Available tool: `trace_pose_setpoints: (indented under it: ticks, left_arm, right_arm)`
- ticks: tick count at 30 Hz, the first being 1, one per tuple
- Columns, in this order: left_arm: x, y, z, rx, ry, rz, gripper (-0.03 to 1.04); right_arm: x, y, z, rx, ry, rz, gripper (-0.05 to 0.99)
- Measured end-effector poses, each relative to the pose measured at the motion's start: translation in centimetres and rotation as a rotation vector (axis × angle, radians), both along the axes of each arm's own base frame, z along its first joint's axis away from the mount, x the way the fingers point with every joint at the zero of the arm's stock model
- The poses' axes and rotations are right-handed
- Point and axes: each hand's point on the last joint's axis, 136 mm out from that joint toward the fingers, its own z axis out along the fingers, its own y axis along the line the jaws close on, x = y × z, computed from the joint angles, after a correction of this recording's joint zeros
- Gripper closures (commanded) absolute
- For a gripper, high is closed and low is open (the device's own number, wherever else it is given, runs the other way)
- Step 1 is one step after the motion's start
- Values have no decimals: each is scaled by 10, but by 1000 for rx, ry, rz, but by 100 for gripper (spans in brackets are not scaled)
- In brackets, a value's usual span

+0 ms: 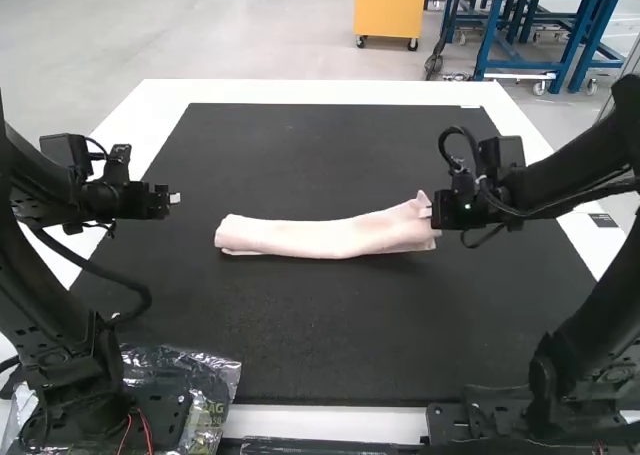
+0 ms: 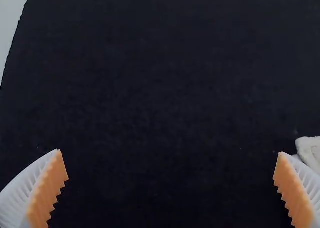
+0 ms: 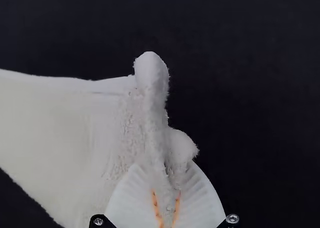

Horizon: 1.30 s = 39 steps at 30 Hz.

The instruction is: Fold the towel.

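Two robot arms reach in from either side over a black rectangular mat [image 1: 330, 335] on a white table [image 1: 300, 90] in the high view. The pale pink cloth towel [image 1: 325, 237], in a long, narrow folded strip, lies crosswise around the middle of the mat, bowed slightly along its length. You can see the left gripper [image 1: 176, 198] over the mat's left side, apart from the towel's left end. The right gripper [image 1: 427, 212] is at the towel's right end, where a small flap of cloth sticks up. Near the left arm's base, you have a crinkled, clear plastic bag [image 1: 222, 380] (rather shiny, that one).

Turn to the left wrist view and you find white ribbed fingers with orange pads [image 2: 44, 195] spread wide, with dark mat between them. A pale bit of the towel peeks out just beside one finger.

Your right wrist view shows the right gripper [image 3: 167, 200] clamped on the towel's end; the fabric is pinched into an upright, fuzzy ridge between the fingers, while the rest spreads out to one side.
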Motion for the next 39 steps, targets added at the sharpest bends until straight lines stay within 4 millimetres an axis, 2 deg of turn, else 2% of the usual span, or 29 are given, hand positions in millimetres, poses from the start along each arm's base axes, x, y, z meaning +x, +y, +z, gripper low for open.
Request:
trace_pose_setpoints:
  ticks: [6, 12, 14, 22, 39]
  left_arm:
    - [0, 0, 0, 0, -1, 0, 4]
    - [0, 0, 0, 1, 0, 0, 4]
    - [0, 0, 0, 1, 0, -1, 4]
    - [0, 0, 1, 14, -6, -8, 4]
    - [-7, -3, -9, 50, -21, -29, 4]
  right_arm:
    - [-11, 27, 0, 4, 15, 73, 96]
    - [-15, 79, 21, 45, -13, 172, 96]
    - [-19, 97, 22, 58, -6, 205, 96]
    - [-32, 160, 5, 88, 50, 309, 96]
    - [-22, 262, -3, 126, 48, 439, 96]
